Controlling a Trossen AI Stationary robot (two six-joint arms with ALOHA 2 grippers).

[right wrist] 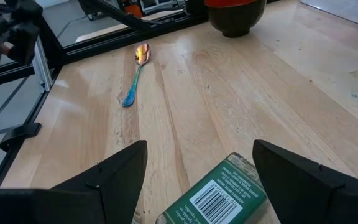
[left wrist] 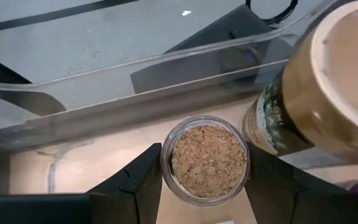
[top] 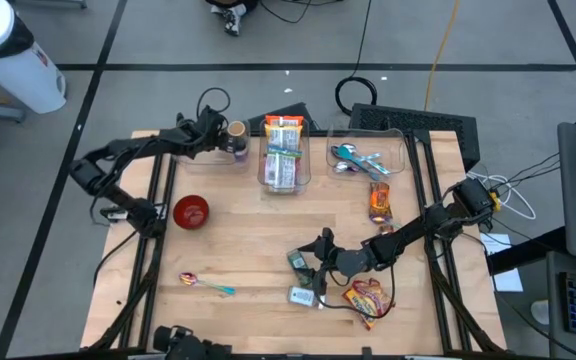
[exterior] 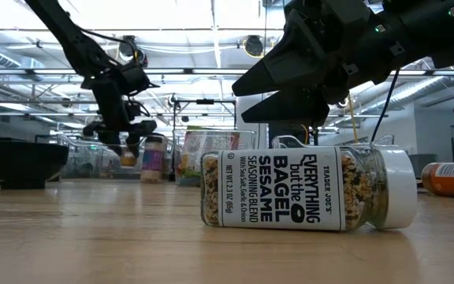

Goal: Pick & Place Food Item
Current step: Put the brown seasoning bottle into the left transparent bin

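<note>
A: Status? Biggest things first.

B: Wooden table (top: 248, 260). Clear bin (top: 286, 160) of snack bars sits at the far edge, a second clear bin (top: 393, 150) with spoons beside it. Red bowl (top: 191, 211) near my left side. Chip bags on the right: one (top: 379, 201) mid-table, one (top: 366, 297) at the near edge.

A: Left arm?

B: Left gripper (left wrist: 204, 180) is at the far left corner, fingers half-spread and closed around a small closed jar (left wrist: 205, 160) of brown crumbs, pads on both sides of the glass. A darker lidded jar (left wrist: 319, 87) stands just beside it. Low view shows the held jar hanging clear of the tabletop, so I read this as mid-carry.

A: Right arm?

B: Right gripper (right wrist: 199, 171) hovers over the near centre, fingers wide, holding nothing. A green-labelled spice jar (right wrist: 219, 196) lies between and below the fingers. The Everything But The Bagel seasoning jar (exterior: 306, 188) lies on its side nearby, near the table edge.

A: Next?

B: My guess: left keeps the jar level and sets it down in its target spot. Right needs to descend straight, straddle the green jar across its narrow width, then close.
</note>
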